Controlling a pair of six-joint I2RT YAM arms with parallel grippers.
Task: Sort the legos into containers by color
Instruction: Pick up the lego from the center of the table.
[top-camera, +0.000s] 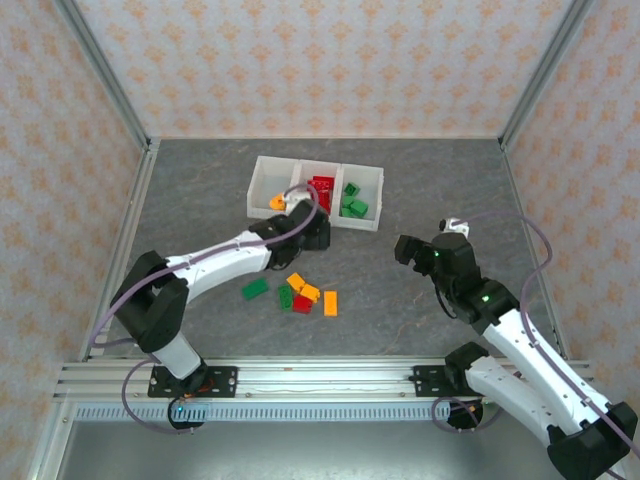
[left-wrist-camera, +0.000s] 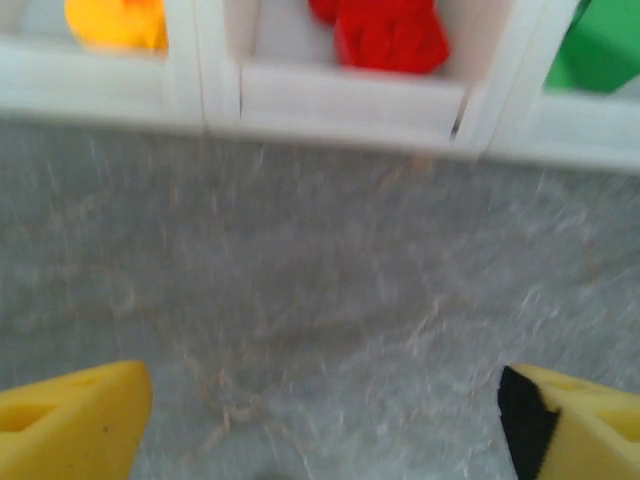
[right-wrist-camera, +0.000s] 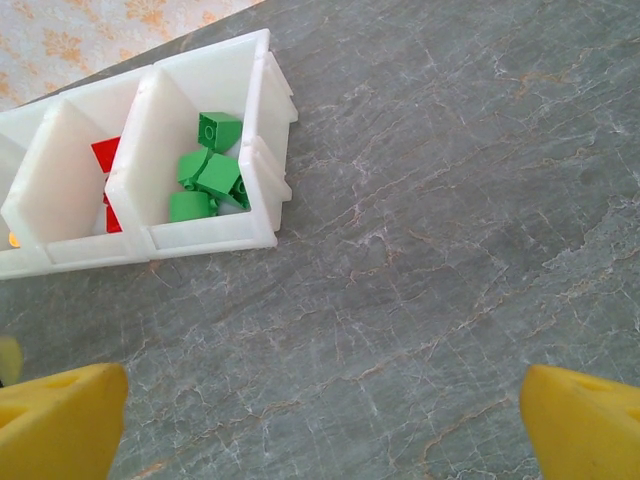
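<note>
A: So, how far along is the sorting?

B: Past the middle, I'd judge. The tray (top-camera: 256, 185) holds an orange brick (top-camera: 278, 202) in its left bin, red bricks (top-camera: 322, 190) in the middle bin and green bricks (right-wrist-camera: 205, 170) in the right bin. No colour is mixed with another, as far as I can see.

A: And what is left?

B: A loose cluster (top-camera: 300, 295) lies on the table (top-camera: 200, 200) between the tray and the arm bases. From above I count two green, three orange and one red. The red one touches its neighbours, and one green one lies a little apart on the left.

A: Is either gripper carrying anything?

B: No. The left gripper (left-wrist-camera: 325, 420) has its fingers spread wide with nothing between them. It sits low over bare table, just in front of the tray's front wall, facing the middle bin. The right gripper (right-wrist-camera: 325, 410) is likewise spread and empty. It is over bare table to the right of the tray, well apart from the cluster.

A: So what remains?

B: Six more picks by my reckoning, and half of them are for the orange bin, which looks the emptiest
</note>
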